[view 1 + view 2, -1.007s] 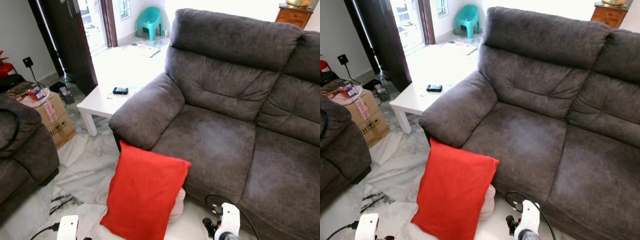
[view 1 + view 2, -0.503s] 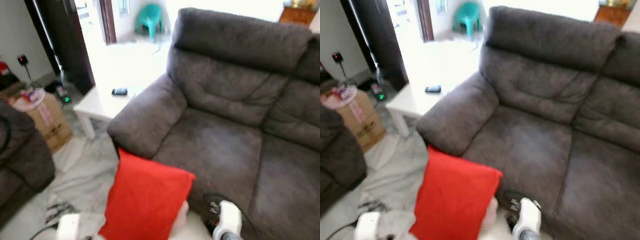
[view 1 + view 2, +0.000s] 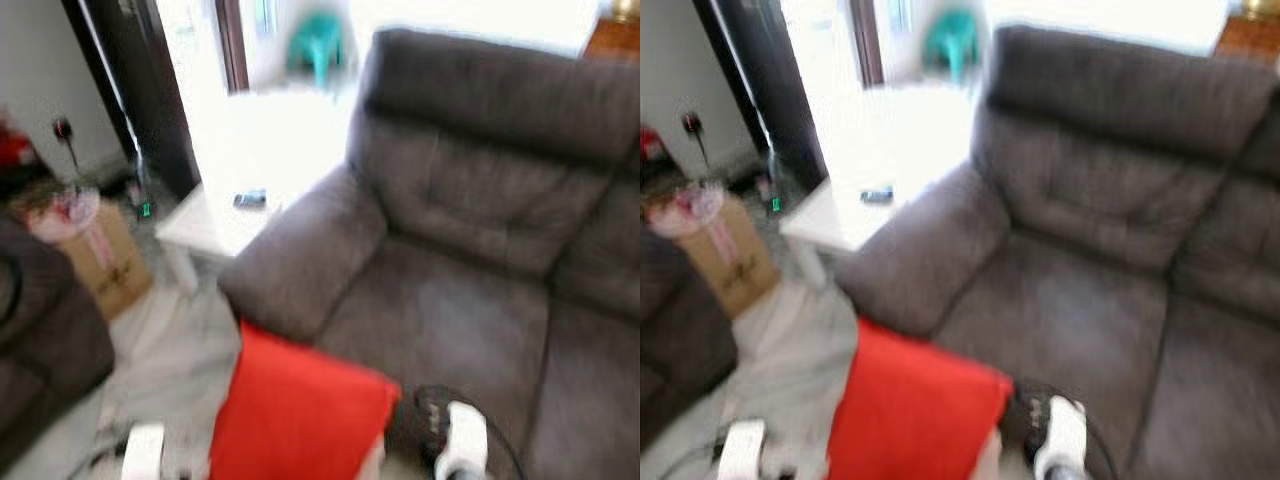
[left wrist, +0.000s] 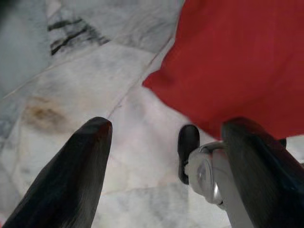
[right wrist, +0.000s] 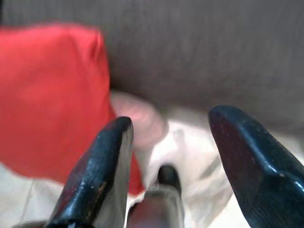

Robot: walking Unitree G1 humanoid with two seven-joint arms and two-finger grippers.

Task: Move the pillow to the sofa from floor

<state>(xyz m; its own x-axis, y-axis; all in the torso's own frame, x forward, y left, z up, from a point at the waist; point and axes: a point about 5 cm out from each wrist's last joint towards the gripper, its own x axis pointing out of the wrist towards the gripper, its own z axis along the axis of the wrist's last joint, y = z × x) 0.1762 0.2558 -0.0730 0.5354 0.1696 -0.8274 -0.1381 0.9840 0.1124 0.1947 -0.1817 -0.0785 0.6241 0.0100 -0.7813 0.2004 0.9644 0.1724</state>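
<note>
At the far left of the blurred head views a dark armchair (image 3: pixel 40 320) stands beside a cardboard box (image 3: pixel 100 255) with clutter on top, and behind them a dark door frame (image 3: pixel 150 90) opens onto the bright outside, and to the right of it a teal chair (image 3: pixel 322 45) can just be made out. Next comes a low white table (image 3: pixel 215 215) with a small dark object (image 3: pixel 250 199) lying on it, set close against the armrest of the grey sofa (image 3: pixel 470 250). The red pillow (image 3: pixel 300 415) stands on the pale marble floor (image 3: pixel 165 345), leaning against the sofa's front just below that armrest; a pale pinkish cushion (image 5: pixel 137 118) is tucked between the pillow's lower corner and the sofa base. The left gripper (image 4: pixel 164 156) hangs low over the floor just beside the pillow's bottom corner, its two black fingers (image 4: pixel 71 175) spread wide with nothing between them. The right gripper (image 5: pixel 166 161) hovers over the floor near the sofa base, facing the pillow's edge and the pinkish cushion, its fingers (image 5: pixel 97 175) likewise held well apart and empty. The sofa seat stretches away to the right.
</note>
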